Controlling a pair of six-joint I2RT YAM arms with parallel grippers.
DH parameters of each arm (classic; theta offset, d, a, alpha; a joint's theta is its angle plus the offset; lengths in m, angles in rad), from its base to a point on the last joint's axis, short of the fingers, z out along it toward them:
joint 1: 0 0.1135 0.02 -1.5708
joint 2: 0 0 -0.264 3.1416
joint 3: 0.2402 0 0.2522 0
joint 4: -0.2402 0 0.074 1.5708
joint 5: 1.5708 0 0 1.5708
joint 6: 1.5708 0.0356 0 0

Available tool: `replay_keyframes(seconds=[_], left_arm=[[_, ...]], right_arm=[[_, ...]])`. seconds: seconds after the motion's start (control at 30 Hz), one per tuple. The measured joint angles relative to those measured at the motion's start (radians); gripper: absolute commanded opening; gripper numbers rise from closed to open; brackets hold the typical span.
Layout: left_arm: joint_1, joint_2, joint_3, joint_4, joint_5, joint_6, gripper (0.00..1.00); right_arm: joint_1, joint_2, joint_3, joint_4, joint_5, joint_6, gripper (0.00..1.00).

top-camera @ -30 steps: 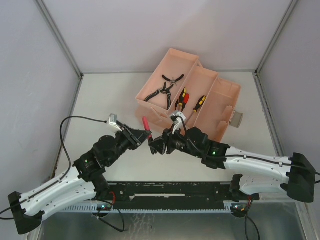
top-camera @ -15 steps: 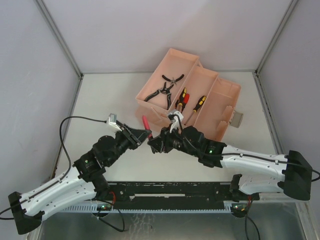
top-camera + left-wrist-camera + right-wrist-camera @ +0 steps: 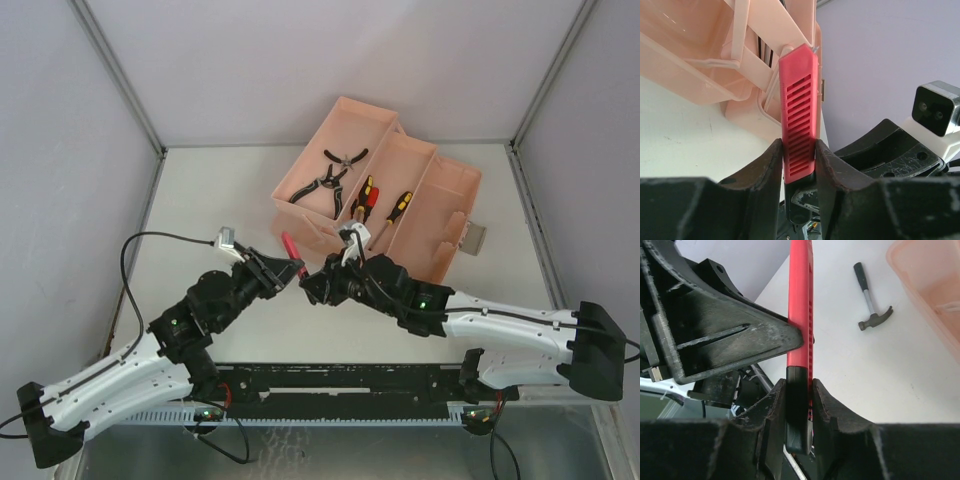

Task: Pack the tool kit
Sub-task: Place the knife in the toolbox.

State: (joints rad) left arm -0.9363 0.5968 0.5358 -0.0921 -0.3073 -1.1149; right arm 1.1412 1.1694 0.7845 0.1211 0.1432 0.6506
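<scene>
Between the left gripper's two black fingers, one red slotted plastic tool with a black end cap is being clamped near its lower part. At that black end, the right gripper is pinching the same tool with its two fingers, so both arms are holding this one piece above the white table, just in front of the single salmon-pink plastic toolbox. Its three stepped trays are standing open. Two black-handled pliers are lying in the leftmost tray, and at least two screwdrivers with red and yellow-black handles are lying in the middle one. One small black-handled hammer is lying on the table, apart from the box.
</scene>
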Motion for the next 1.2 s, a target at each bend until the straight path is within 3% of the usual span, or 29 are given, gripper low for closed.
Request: replay_keyframes(seconds=[0.13, 0.27, 0.6, 0.87, 1.0, 1.2], left_arm=[[-0.002, -0.001, 0.006, -0.029, 0.002, 0.041, 0.82], [-0.002, -0.002, 0.04, -0.121, -0.002, 0.112, 0.99], [-0.002, -0.084, 0.075, -0.273, -0.055, 0.182, 1.0], [-0.002, -0.163, 0.075, -0.341, -0.109, 0.183, 1.0], [-0.002, -0.155, 0.075, -0.346, -0.117, 0.183, 1.0], [-0.002, -0.094, 0.075, -0.364, -0.117, 0.184, 1.0]], right_arm=[[0.001, -0.022, 0.0, -0.037, 0.051, 0.0, 0.0], [-0.003, -0.066, -0.01, -0.058, 0.117, 0.0, 0.0], [-0.116, -0.369, -0.171, -0.125, 0.271, 0.029, 0.0], [-0.512, -0.652, -0.342, -0.26, 0.212, 0.121, 0.0], [-0.635, -0.657, -0.359, -0.288, 0.115, 0.143, 0.0], [-0.697, -0.571, -0.361, -0.298, 0.034, 0.158, 0.0]])
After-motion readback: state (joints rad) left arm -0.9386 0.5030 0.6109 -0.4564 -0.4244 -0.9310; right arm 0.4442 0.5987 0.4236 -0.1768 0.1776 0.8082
